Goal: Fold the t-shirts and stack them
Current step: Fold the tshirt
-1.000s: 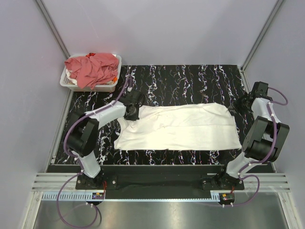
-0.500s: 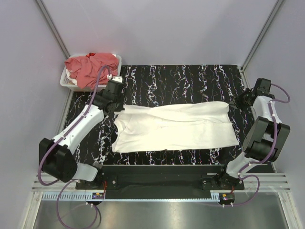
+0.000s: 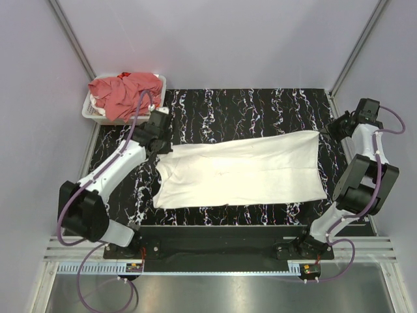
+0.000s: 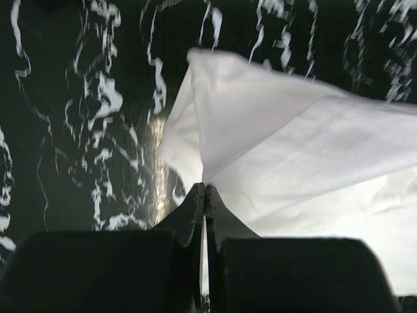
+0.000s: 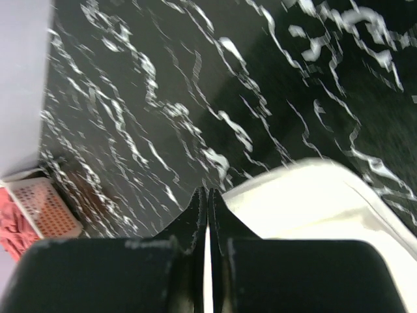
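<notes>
**Both arms pinch the far corners of the white shirt**

The white t-shirt (image 3: 241,173) lies spread on the counter (image 3: 260,107). Its long side runs from left to right. Its near edge rests flat, close to the near edge of the counter. Its far edge is where the work is.

The left fingers (image 4: 189,218) are shut tight on the far left corner of the shirt. The cloth fans out from their tips toward the right. The right fingers (image 5: 195,218) are shut too, at the far right corner. The white hem sits right at their tips, and they look to be pinching it.

So each arm has the corner on its own side, and the shirt is stretched between them. I think the next move is to lay the far edge down flat and let go of the corners, with both arms going together.

Farther off, at the far left corner of the counter, the salmon-red t-shirts (image 3: 127,91) sit heaped in the white basket (image 3: 140,120).
</notes>
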`<state>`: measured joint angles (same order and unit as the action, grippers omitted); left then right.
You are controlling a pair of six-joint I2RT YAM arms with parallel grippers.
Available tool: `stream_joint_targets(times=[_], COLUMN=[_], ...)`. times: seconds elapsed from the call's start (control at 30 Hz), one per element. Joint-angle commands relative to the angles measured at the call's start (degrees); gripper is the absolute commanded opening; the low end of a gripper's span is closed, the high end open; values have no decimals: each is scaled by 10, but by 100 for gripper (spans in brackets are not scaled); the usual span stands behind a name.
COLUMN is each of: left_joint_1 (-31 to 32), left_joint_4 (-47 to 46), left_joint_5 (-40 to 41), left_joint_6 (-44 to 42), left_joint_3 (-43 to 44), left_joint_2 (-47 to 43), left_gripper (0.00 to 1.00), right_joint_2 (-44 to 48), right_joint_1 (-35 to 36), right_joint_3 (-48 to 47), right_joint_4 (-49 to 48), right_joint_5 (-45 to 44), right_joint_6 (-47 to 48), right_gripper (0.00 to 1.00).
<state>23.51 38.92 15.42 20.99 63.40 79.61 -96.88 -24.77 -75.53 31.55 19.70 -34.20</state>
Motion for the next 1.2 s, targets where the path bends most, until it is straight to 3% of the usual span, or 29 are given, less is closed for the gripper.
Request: stream_joint_targets(times=[0.0, 0.2, 0.37, 0.6, 0.83, 0.97, 1.17], left_joint_1=[-3, -14, -15, -15, -13, -6, 19], left_joint_4=[-40, -29, -25, -32, -52, -68, -72], left_joint_5=[24, 19, 10, 4, -33, -59, -61], left_joint_6=[-24, -46, -46, -28, 42, 76, 101], left_joint_3=[112, 218, 223, 162, 40, -41, -92], left_joint_2=[54, 147, 165, 127, 38, -4, -40], left_gripper=[0, 0, 0, 0, 0, 0, 0], right_joint_2=[-28, -64, -72, -58, -16, -18, -9], right_joint_1=[-6, -6, -6, -12, -48, -67, -77], right_joint_3=[-73, -126, -106, -64, 66, 93, 102], right_joint_4=[-26, -31, -44, -70, -147, -164, -167], right_joint_5=[15, 17, 24, 25, 41, 57, 58], right_joint_6=[-19, -9, -3, -12, -39, -47, -41], right_gripper=[0, 0, 0, 0, 0, 0, 0])
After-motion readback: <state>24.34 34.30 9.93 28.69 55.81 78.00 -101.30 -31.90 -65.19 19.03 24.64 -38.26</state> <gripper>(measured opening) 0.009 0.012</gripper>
